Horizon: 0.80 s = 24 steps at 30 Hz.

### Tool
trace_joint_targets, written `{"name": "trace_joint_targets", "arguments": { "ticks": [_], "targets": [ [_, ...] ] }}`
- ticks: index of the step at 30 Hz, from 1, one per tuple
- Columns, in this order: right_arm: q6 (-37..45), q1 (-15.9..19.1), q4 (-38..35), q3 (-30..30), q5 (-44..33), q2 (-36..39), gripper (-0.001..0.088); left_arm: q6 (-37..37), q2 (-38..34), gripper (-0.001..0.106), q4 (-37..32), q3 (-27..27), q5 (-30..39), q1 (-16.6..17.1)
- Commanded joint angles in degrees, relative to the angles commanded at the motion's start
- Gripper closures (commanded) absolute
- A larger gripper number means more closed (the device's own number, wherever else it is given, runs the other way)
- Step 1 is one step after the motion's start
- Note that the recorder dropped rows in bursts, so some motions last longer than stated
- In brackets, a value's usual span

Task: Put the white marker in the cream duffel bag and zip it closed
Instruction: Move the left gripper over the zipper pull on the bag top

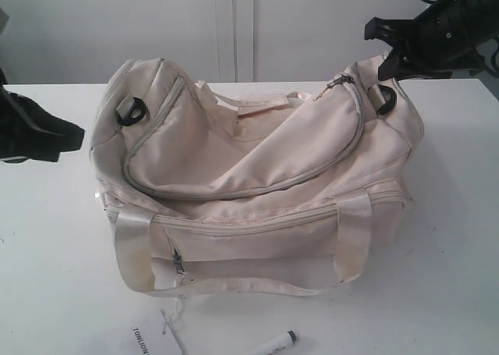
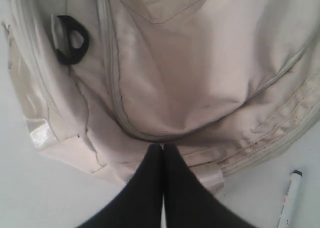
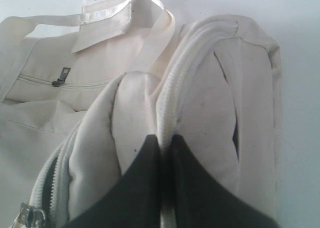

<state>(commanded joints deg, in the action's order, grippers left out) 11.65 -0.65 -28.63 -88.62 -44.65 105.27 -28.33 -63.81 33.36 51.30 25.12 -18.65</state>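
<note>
Task at its outset. The white marker (image 1: 274,344), a slim smooth barrel with a dark cap, lies on the tabletop (image 1: 452,253) just in front of the cream duffel bag (image 1: 257,175), not yet inside. The bag is soft, slumped fabric with glossy strap handles. Its curved top zipper (image 1: 234,193) appears run shut, so it must be opened first. Left gripper (image 2: 162,149), beside one end of the bag: jaws together, empty. Right gripper (image 3: 161,140), over the opposite end: jaws closed on a pinch of the bag's fabric.

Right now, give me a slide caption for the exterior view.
Cream duffel bag on a white table, white marker lying outside in front of it.
</note>
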Motion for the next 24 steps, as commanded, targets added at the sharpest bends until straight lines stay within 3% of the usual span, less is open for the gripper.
{"name": "trace_joint_targets", "arguments": {
  "ticks": [12, 24],
  "targets": [
    [0.0, 0.0, 0.0, 0.0, 0.0, 0.0, 0.0868, 0.0, -11.4, 0.105, 0.0, 8.7, -6.6, -8.7],
    [0.0, 0.0, 0.0, 0.0, 0.0, 0.0, 0.0868, -0.1, -24.0, 0.105, -0.4, 21.1, -7.5, -13.2]
  ]
}}
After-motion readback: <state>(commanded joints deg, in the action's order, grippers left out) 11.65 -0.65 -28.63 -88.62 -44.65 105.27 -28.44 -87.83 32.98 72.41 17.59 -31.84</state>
